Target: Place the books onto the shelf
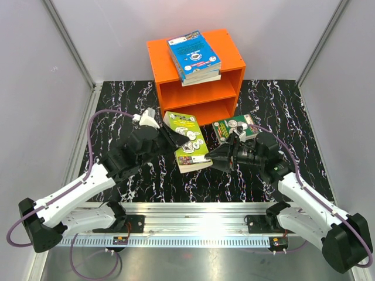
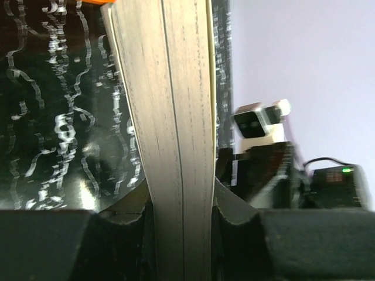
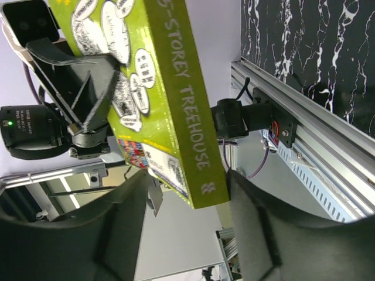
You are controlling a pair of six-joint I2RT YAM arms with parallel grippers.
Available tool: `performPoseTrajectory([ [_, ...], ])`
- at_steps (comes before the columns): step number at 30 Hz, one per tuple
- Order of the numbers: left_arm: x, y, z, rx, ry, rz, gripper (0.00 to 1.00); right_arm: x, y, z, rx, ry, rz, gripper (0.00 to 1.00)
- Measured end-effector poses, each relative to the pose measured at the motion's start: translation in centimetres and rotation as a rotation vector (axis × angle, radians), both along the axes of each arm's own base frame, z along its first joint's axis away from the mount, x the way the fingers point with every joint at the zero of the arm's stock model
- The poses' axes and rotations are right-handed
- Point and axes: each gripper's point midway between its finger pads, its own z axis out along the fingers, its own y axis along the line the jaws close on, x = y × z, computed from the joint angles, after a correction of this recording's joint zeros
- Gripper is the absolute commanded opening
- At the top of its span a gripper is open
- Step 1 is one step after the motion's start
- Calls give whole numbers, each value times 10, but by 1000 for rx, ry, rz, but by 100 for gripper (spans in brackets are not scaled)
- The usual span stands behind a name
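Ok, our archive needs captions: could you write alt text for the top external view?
The left gripper holds a lime-green paperback above the black marbled table, the open right gripper at its near corner. Behind, an orange shelf carries blue books on top; another green book lies before it.

Pale walls [image 1: 41, 52] enclose a black tabletop [image 1: 111, 99] (white marble veining) — aluminium rail [image 1: 193, 221] along its near edge.

The orange shelf [image 1: 199, 96] at 12 o'clock opens toward the arms. The green Treehouse book [image 1: 190, 143] in the left gripper [image 1: 172, 137] bars the middle approach; a second green book [image 1: 231, 127] lies at 2 o'clock just before the shelf; bare table [image 1: 120, 102] shows at 10 o'clock
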Motion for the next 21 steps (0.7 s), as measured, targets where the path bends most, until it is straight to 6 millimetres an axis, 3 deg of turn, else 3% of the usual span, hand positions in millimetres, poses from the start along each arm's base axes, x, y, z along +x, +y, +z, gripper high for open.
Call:
performPoseTrajectory([
  [2,2,-2,5,-24,-10,3,0,0,0,-1,1,10,-1,48],
  [8,3,-5,11,-47,-20,-2,0,0,1,0,7,13,-1,43],
  [15,5,-8,0,-36,1,-2,0,1,0,-7,-2,24,-15,15],
  [17,6,-9,-2,-32,7,-1,0,2,0,-10,-7,25,-20,0],
  [19,6,-9,-4,-28,10,0,4,3,0,-12,-12,26,-21,0],
  [21,6,-9,-7,-23,13,2,17,4,0,-15,-19,24,-21,0],
])
